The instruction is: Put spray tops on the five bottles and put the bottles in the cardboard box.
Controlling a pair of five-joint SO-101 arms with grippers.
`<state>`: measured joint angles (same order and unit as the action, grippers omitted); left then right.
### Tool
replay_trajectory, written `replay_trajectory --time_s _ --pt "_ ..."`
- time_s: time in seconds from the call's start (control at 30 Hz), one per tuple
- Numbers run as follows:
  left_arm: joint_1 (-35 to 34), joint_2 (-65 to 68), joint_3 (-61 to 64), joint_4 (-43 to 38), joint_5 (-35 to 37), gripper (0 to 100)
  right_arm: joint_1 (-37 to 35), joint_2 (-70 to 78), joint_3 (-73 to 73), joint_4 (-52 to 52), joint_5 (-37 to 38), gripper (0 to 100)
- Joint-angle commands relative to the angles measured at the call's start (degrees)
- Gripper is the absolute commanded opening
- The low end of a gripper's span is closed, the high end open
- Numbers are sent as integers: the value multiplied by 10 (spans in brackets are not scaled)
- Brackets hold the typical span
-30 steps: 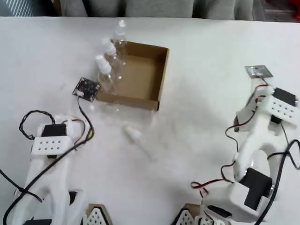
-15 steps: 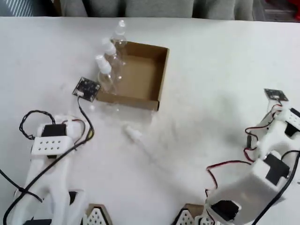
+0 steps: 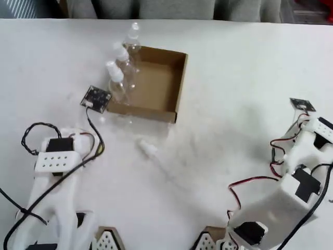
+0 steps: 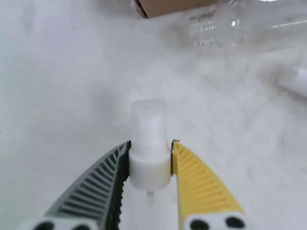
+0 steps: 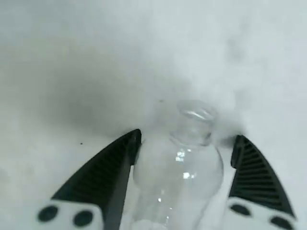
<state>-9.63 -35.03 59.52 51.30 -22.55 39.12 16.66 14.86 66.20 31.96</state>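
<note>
**As it stands now: only the left grip loaded**

White table (image 3: 234, 62), grey room strip beyond. High view gives me the cardboard box (image 3: 141, 111), three topped bottles (image 3: 117, 83) standing along its left-arm-side wall, and a fourth bottle (image 3: 151, 150) lying just before it. Wrist views add the grips: left gripper (image 4: 150, 146) pinches a white spray top (image 4: 148, 122); right gripper's (image 5: 188, 136) wide-set fingers stand open around a clear open-necked bottle (image 5: 182, 167).
</note>
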Motion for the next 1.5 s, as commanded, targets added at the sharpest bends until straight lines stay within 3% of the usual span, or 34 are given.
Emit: replay_trajectory --time_s 0.0,0.53,1.03,1.33,1.47 --pt "-2 -16 -4 -10 3 21 29 -44 -4 15 -33 280" --pt "-2 -16 -4 -10 3 21 24 -65 61 -64 -76 276" --pt "-2 -16 -3 -10 3 21 18 -65 60 -88 -81 11" --pt "-2 -16 -3 -11 4 21 -27 -179 16 51 -84 15" --pt "-2 -17 -5 -11 6 21 -77 -291 47 73 -130 15"
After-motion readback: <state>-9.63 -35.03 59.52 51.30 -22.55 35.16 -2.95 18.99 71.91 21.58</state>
